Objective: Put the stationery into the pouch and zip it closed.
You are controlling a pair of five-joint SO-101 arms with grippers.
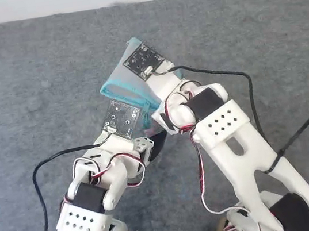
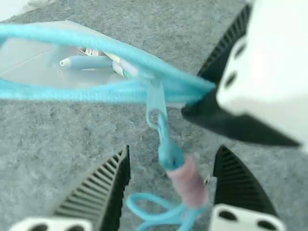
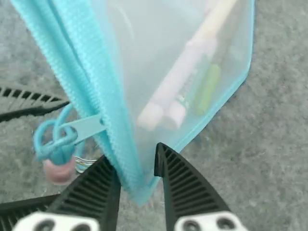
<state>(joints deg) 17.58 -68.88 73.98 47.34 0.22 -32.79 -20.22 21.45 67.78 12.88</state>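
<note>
The translucent pouch (image 1: 122, 86) with teal edging is held up off the grey mat between both arms. My right gripper (image 3: 137, 185) is shut on the pouch's (image 3: 159, 57) lower corner at the end of the zipper. Several pens (image 3: 187, 82) lie inside it, also visible as pens (image 2: 86, 61) through the wall. The two zipper bands (image 2: 96, 91) spread apart away from the slider, so the mouth gapes. The zipper pull (image 2: 156, 103) hangs down with a teal cord and pink bead (image 2: 187, 180). My left gripper (image 2: 171, 192) is open, with one finger on each side of the bead.
Grey felt mat (image 1: 33, 81) covers the table all round, with a pale wall strip along the far edge. Black cables (image 1: 41, 173) trail from both arms near the front. The right gripper's white body (image 2: 269, 62) looms close beside the slider.
</note>
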